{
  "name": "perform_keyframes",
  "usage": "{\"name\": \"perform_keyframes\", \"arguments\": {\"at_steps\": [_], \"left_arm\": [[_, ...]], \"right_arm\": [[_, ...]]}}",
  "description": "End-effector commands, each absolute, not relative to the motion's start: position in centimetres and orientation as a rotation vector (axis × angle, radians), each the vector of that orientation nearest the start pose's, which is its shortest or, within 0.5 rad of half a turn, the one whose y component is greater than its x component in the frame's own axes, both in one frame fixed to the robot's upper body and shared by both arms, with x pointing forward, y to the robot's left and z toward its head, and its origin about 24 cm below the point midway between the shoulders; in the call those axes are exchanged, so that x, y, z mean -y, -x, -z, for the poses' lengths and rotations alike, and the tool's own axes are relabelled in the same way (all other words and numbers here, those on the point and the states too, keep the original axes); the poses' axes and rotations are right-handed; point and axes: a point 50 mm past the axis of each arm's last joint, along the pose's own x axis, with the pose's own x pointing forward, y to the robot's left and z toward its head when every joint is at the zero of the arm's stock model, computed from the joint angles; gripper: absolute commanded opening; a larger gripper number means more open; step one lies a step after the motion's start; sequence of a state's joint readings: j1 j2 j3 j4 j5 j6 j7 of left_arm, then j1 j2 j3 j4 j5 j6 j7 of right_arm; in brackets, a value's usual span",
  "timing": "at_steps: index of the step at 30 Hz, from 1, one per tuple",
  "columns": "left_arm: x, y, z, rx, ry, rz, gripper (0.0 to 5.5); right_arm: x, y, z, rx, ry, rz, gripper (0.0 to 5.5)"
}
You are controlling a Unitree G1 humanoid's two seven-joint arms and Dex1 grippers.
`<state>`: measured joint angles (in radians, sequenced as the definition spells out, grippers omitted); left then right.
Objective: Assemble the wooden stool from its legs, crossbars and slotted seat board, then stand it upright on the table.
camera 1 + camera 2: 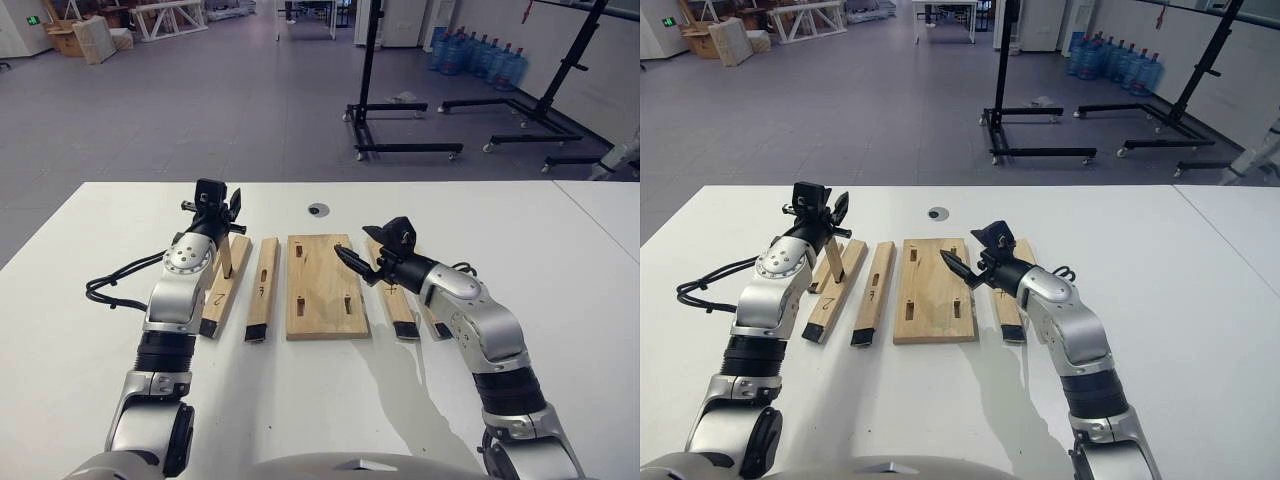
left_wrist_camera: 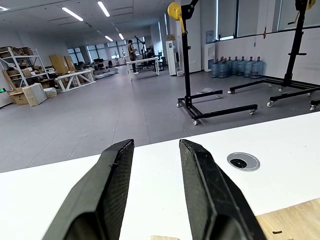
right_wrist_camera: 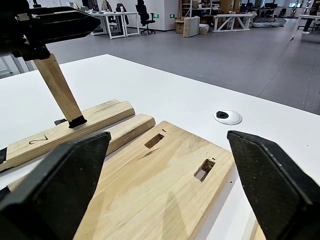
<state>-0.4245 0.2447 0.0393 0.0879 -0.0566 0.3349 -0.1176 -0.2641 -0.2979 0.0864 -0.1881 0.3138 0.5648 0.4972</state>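
The slotted seat board (image 1: 322, 285) lies flat in the middle of the white table (image 1: 560, 300). Two wooden legs (image 1: 222, 290) (image 1: 262, 288) lie to its left, the outer one marked with a 2. More legs (image 1: 402, 312) lie to its right, partly under my right arm. My left gripper (image 1: 215, 205) is partly open and empty above a short wooden crossbar (image 3: 60, 90), which stands nearly upright with its dark lower end touching the marked leg. Over the board's right edge my right gripper (image 1: 372, 248) hovers open, holding nothing.
A round cable grommet (image 1: 318, 210) sits in the table just beyond the board. A black cable (image 1: 110, 290) loops out from my left arm. Black wheeled stands (image 1: 400, 110) are on the floor behind the table.
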Motion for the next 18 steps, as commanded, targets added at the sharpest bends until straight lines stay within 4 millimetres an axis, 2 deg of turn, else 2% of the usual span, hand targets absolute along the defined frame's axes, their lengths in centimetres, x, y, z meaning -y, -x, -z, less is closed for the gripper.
{"name": "perform_keyframes", "arguments": {"at_steps": [1,4,6,8,10,12,13,14,16,18], "left_arm": [[-18.7,-32.9,-12.6,-0.04,-0.138,0.064,1.62],[-18.9,-33.0,-19.2,0.14,-0.116,0.037,1.62],[-18.9,-32.1,-23.7,0.252,-0.094,0.022,1.62],[-19.1,-30.4,-27.2,0.324,-0.087,0.017,1.62],[-19.9,-28.0,-30.4,0.355,-0.001,0.066,1.62],[-22.2,-26.0,-33.2,0.355,0.098,0.156,1.62],[-23.9,-24.5,-33.9,0.35,0.081,0.236,1.62],[-26.1,-23.2,-33.4,0.291,0.066,0.282,1.62],[-28.6,-20.7,-30.7,0.156,0.042,0.393,1.62],[-29.6,-18.6,-26.8,0.027,0.077,0.49,1.62]], "right_arm": [[13.1,-28.6,-11.0,-0.147,0.005,-0.692,4.29],[13.1,-28.7,-11.4,-0.133,0.004,-0.692,4.29],[13.1,-28.7,-11.5,-0.13,0.005,-0.693,4.29],[13.1,-28.8,-11.7,-0.125,0.005,-0.695,4.29],[13.6,-28.5,-11.7,-0.122,0.006,-0.676,4.29],[14.9,-28.1,-11.6,-0.123,0.006,-0.628,4.29],[15.7,-27.9,-11.6,-0.123,0.006,-0.6,4.29],[16.7,-27.7,-11.7,-0.124,0.006,-0.567,4.29],[18.7,-27.1,-11.8,-0.129,0.017,-0.51,4.29],[20.0,-26.7,-11.9,-0.138,0.028,-0.479,4.29]]}}
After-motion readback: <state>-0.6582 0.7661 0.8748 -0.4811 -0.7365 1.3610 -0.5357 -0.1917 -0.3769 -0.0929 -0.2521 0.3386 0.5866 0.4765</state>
